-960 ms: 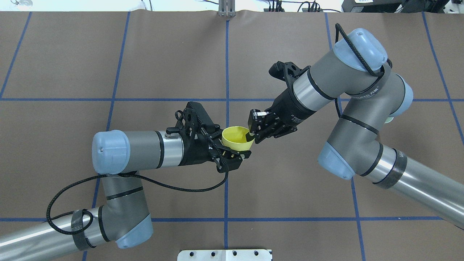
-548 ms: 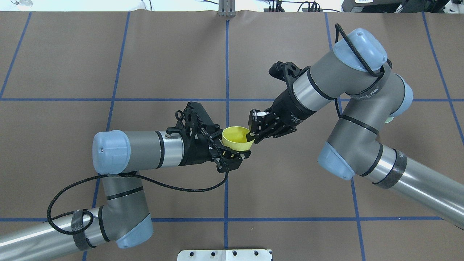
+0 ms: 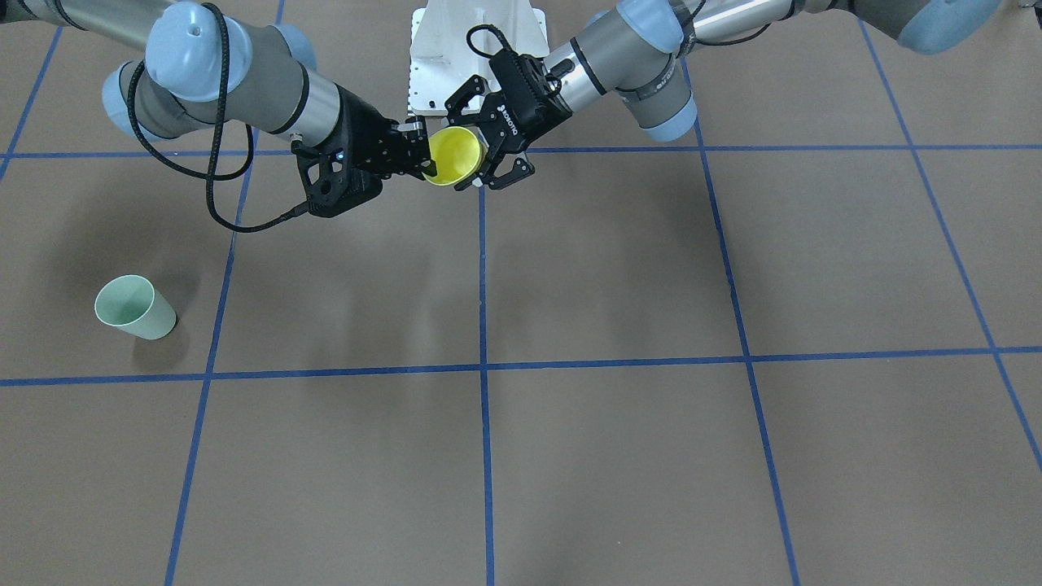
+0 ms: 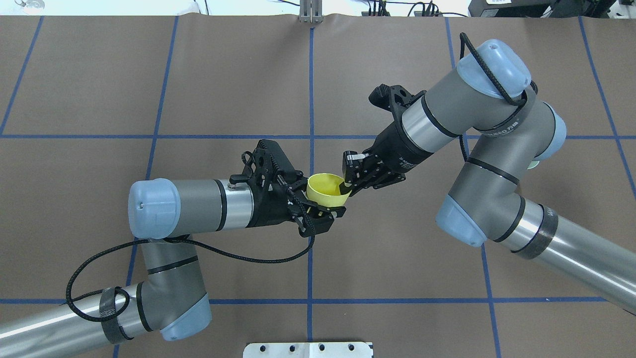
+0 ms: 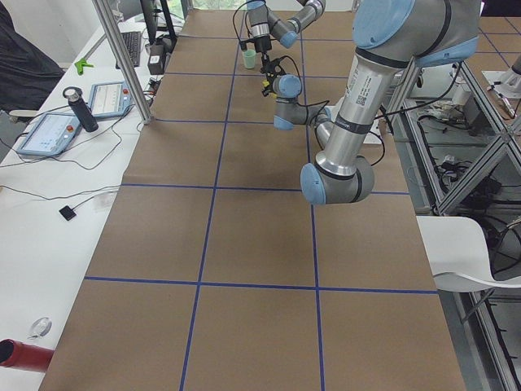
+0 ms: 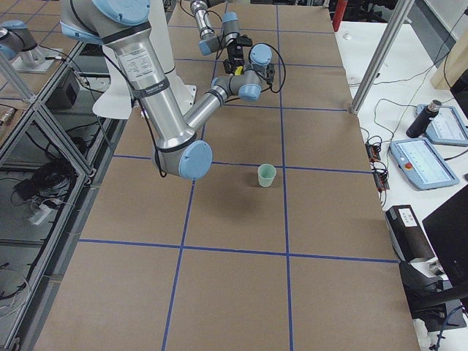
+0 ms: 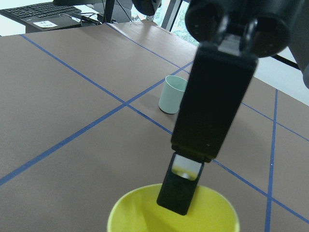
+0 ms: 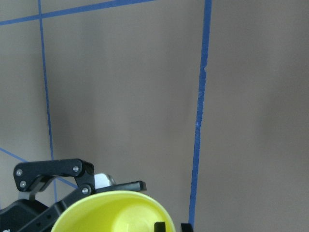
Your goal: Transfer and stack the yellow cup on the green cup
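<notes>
The yellow cup (image 4: pixel 325 186) hangs above the middle of the table, tilted, between both grippers. My left gripper (image 4: pixel 320 199) comes in from the left and is shut on the cup's body, one finger on each side. My right gripper (image 4: pixel 345 188) comes in from the right and is closing on the cup's rim, with one finger (image 7: pixel 181 191) inside the cup. The front-facing view shows the right gripper (image 3: pixel 425 163) closing on the yellow cup (image 3: pixel 452 155). The green cup (image 3: pixel 134 308) stands upright on the table far to my right, mostly hidden under the right arm in the overhead view.
A brown mat with blue tape lines (image 4: pixel 310 99) covers the table. The white robot base plate (image 4: pixel 308 349) is at the near edge. A side bench holds tablets (image 6: pixel 424 161) and a dark bottle (image 6: pixel 426 117). Metal frame posts (image 6: pixel 380 51) stand at the table's edge.
The left arm and the yellow cup have shifted slightly to the right, toward the right gripper. The right gripper has narrowed a little at the rim.
</notes>
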You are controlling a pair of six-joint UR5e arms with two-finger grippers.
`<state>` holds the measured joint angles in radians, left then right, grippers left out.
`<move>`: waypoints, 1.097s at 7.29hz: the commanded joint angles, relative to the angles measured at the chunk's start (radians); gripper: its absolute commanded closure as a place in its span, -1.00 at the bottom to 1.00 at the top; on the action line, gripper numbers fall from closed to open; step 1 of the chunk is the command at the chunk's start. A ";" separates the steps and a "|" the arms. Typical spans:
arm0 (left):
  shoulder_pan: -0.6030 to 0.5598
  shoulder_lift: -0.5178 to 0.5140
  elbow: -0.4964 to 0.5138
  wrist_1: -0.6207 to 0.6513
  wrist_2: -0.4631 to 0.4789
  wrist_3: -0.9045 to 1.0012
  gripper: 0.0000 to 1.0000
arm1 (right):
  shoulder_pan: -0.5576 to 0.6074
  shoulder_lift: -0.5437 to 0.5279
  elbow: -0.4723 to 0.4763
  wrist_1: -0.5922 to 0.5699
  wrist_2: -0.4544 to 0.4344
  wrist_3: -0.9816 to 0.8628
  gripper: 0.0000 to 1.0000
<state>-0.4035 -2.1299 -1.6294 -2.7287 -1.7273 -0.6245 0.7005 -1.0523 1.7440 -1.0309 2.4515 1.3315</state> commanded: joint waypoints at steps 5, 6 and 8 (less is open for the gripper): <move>0.000 -0.034 0.002 0.000 0.006 0.002 -0.36 | 0.001 0.000 0.002 0.000 0.000 0.000 1.00; 0.000 -0.045 0.005 0.000 0.030 0.002 -0.99 | 0.001 -0.002 0.008 0.000 0.000 0.000 1.00; 0.009 -0.047 0.014 0.000 0.043 -0.004 -1.00 | 0.002 -0.008 0.015 0.000 0.000 -0.002 1.00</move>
<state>-0.3972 -2.1747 -1.6230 -2.7293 -1.6916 -0.6248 0.7007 -1.0570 1.7558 -1.0311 2.4511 1.3312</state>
